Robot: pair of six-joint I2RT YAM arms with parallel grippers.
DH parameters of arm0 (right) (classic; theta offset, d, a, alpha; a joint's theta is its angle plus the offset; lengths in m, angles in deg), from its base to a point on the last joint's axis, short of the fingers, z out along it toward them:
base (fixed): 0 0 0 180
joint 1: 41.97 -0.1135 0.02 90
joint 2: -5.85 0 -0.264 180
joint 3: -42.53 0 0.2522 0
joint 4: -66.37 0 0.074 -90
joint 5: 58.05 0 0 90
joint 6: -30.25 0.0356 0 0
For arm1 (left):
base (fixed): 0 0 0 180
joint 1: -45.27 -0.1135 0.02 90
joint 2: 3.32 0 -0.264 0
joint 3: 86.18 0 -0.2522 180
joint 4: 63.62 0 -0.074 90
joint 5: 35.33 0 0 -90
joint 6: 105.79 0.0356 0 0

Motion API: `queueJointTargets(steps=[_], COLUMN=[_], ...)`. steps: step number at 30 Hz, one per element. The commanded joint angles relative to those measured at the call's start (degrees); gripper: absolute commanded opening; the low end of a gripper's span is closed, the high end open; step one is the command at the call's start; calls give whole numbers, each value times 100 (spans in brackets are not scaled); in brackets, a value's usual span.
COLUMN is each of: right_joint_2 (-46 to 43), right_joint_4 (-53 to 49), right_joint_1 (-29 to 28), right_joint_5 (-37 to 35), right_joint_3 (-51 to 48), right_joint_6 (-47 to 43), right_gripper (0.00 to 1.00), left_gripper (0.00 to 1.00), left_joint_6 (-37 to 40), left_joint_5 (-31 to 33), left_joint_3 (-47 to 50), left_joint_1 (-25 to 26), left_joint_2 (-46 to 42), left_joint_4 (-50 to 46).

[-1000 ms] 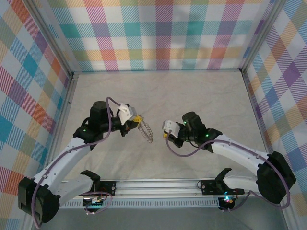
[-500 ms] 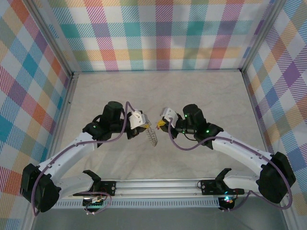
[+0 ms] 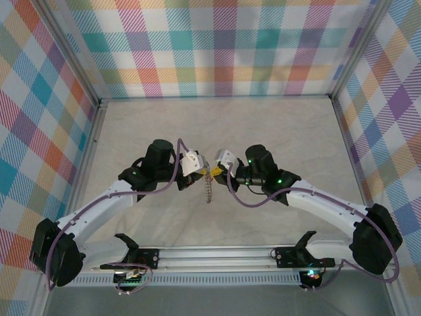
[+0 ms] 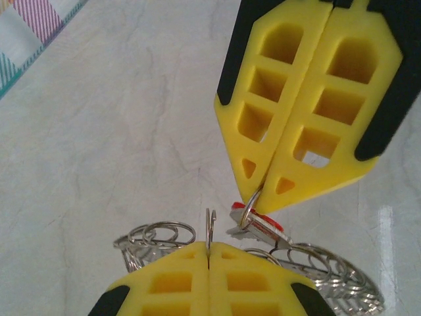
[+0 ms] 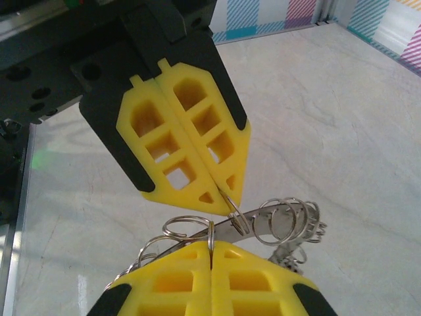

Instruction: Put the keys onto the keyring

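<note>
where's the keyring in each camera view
top external: keyring hangs at centre, below left end effector and right end effector.
left wrist: keyring along the bottom beside the near yellow fingers, red-tagged key above.
right wrist: keyring lower middle, right of centre.
shared landmark: both end effectors' yellow tips nearly touching.

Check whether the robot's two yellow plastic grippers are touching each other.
Apart. The left wrist view shows a plain gap between the yellow left gripper and the yellow right gripper, both shut.

Left fingers [image 3: 202, 174] and right fingers [image 3: 215, 172] nearly meet, keyring [image 3: 208, 189] dangling beneath.
</note>
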Motion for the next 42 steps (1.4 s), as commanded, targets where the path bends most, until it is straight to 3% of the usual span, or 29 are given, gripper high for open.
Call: queueJointTargets(steps=[1, 15, 23, 34, 42], right_joint_2=[16, 283, 383, 341, 273], right_joint_4=[271, 102, 135, 917, 870], right_joint_1=[-44, -40, -32, 239, 394], right_joint_5=[64, -197, -648, -275, 155], right_joint_3=[145, 413, 414, 76, 42], right_joint_6=[210, 730, 1760, 3179, 3396], right_gripper=[0, 0, 0, 0, 0], left_gripper=[0, 0, 0, 0, 0], left_joint_6=[-32, -48, -81, -116, -252], left_joint_5=[-27, -71, -71, -81, -207], left_joint_3=[-103, -51, -15, 75, 167], left_joint_1=[76, 83, 85, 81, 85], left_joint_2=[-25, -58, -87, -226, -314], left_joint_4=[90, 167, 243, 392, 649])
